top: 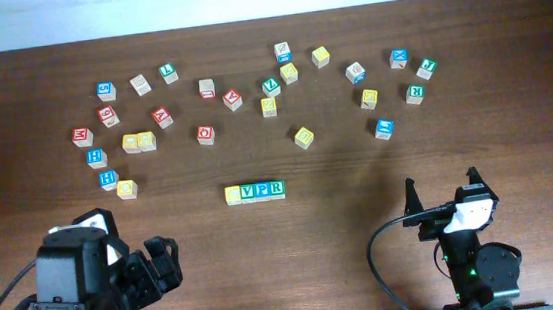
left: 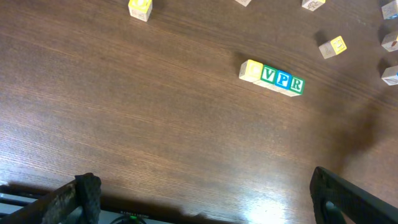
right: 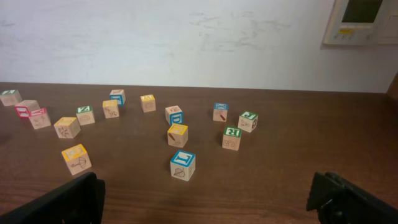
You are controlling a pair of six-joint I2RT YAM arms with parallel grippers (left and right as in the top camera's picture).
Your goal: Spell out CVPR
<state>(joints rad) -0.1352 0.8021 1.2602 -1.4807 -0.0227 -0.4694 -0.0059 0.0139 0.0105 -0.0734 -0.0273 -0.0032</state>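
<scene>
A: Overhead. Where does the CVPR row (top: 255,191) sit?

B: On the table (top: 316,262), centre front, apart from the loose blocks scattered behind it. Four blocks touching side to side. The long axis runs left–right, with the yellow C block (top: 233,193) at the robot's left end and the R block (top: 276,188) at the right. The letters read in order from the robot's side.

A: And the arms?

B: The left end effector (top: 156,264) lies near-left of the row and the right end effector (top: 442,191) lies off to the row's right. The left one is nearer. Neither touches a block.

A: Left wrist view?

B: The row is ahead and right of centre, its axis tilted slightly down toward the right. The two fingers (left: 84,193) stand at opposite edges of the frame, spread wide with nothing between them but bare table.

A: Right wrist view?

B: The row is not in frame. It shows only loose blocks, a blue-topped block (right: 183,165) nearest, with the wall behind. This end effector's dark finger tips sit in the two bottom corners, also spread wide and empty.

A: Judgement?

B: The word looks complete. Any further move would be a small straightening nudge along the row's axis, best made from the left.
</scene>
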